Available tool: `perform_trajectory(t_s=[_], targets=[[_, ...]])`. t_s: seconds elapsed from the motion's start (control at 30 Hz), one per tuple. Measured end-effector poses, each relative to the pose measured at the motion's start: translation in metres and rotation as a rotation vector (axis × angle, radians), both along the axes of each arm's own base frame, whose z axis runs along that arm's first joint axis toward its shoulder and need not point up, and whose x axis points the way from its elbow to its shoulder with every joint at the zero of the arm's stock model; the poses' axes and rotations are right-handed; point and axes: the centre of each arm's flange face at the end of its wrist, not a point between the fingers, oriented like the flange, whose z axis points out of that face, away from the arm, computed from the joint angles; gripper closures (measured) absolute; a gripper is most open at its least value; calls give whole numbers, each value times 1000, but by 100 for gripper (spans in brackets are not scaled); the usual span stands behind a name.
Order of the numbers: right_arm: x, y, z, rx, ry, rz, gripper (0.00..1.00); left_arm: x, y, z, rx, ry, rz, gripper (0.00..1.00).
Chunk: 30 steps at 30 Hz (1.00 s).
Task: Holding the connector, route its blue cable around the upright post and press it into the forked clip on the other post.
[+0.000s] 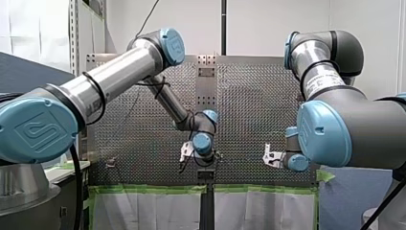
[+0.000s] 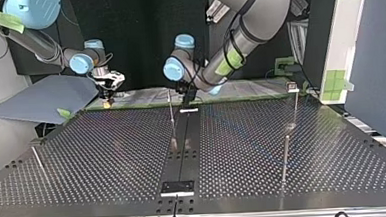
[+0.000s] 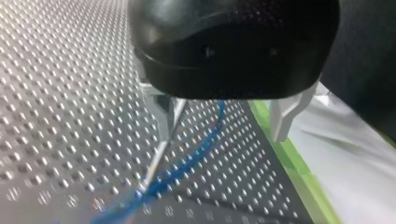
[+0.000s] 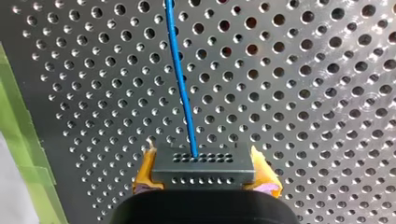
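Your right fingers (image 4: pixel 145 169) clamp the connector (image 4: pixel 203 164), so its cable (image 4: pixel 180 70) trails free for routing. Your left fingers (image 3: pixel 285 116) stand apart above it, likely ready to guide.

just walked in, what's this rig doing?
My right gripper is shut on the grey connector, and its blue cable runs out ahead over the perforated table. My left gripper is open at the table's middle, beside a thin upright post, with the cable passing between its fingers. No view shows the cable in the clip yet.
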Motion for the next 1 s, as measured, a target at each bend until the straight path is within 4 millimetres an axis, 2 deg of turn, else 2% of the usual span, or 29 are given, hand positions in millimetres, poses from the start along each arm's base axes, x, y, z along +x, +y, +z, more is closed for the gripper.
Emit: perform_trajectory(t_s=[0.2, 0.53, 1.0], targets=[[0, 0, 0, 4, 1, -1, 100, -15, -4, 10, -3, -7, -18, 0], [0, 1, -1, 8, 0, 0, 100, -39, -10, 10, 9, -4, -45, 0], [0, 0, 0, 6, -4, 0, 100, -50, -19, 10, 7, -10, -55, 0]])
